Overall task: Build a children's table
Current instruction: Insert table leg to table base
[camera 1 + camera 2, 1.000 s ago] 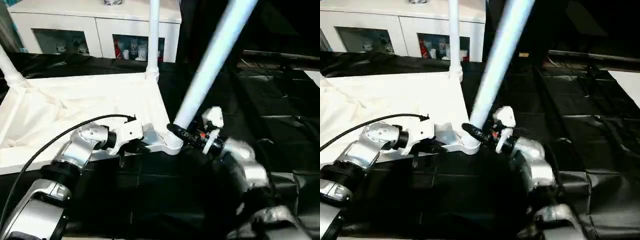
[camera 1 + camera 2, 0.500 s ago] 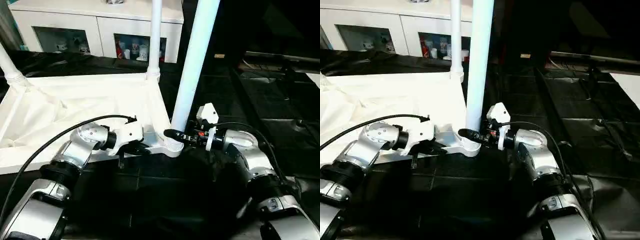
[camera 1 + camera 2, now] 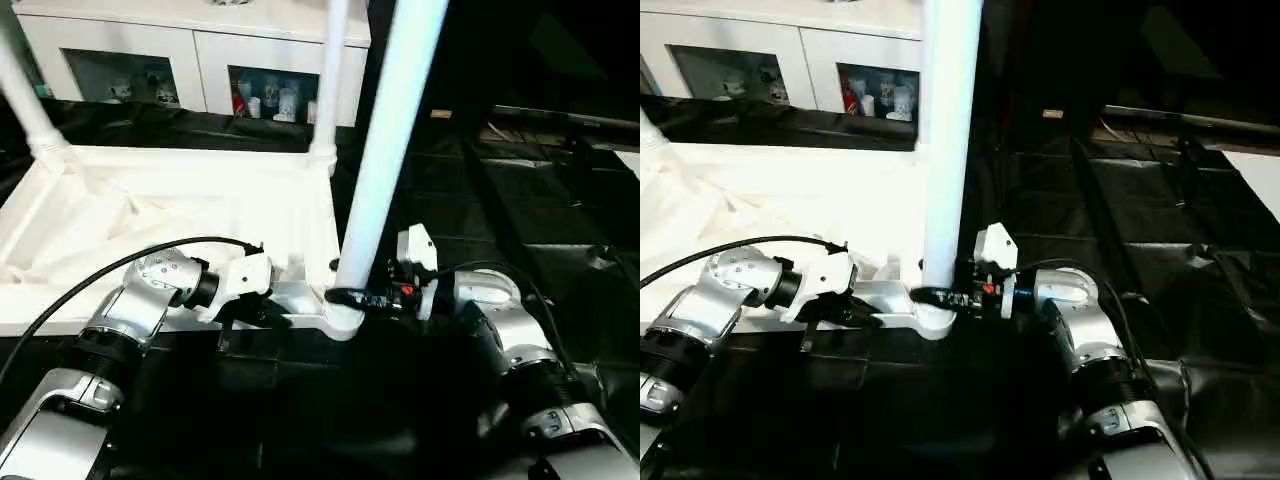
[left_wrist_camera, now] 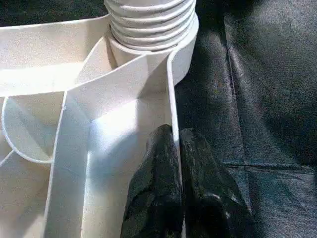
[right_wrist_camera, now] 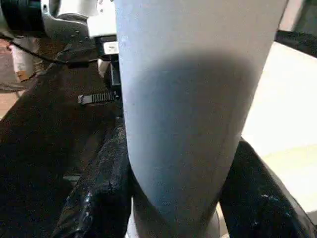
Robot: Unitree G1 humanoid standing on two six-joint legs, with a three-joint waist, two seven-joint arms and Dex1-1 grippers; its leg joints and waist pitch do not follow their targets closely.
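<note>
The children's table top [image 3: 180, 200] lies underside up on the black-draped work table. Two white legs stand in its far sockets, one on the left [image 3: 25, 100] and one on the right [image 3: 330, 80]. A third leg [image 3: 385, 170] rises almost upright from the near right corner socket [image 3: 335, 318]. My right gripper [image 3: 350, 297] is shut on this leg just above the socket, a black finger [image 5: 99, 198] on each side of the tube [image 5: 193, 99]. My left gripper [image 4: 174, 136] is shut on the top's thin rim [image 4: 171, 99], close to that socket and the leg's ribbed end [image 4: 151, 25].
A white cabinet [image 3: 200, 50] with glass doors stands behind the work table. Black sheeting [image 3: 520, 220] covers the surface to the right of the table top. A black cable [image 3: 100, 280] loops over my left forearm.
The near right leg has swung from leaning far to the right to almost upright in its socket, and my right forearm turned with it. The left gripper kept its hold on the rim.
</note>
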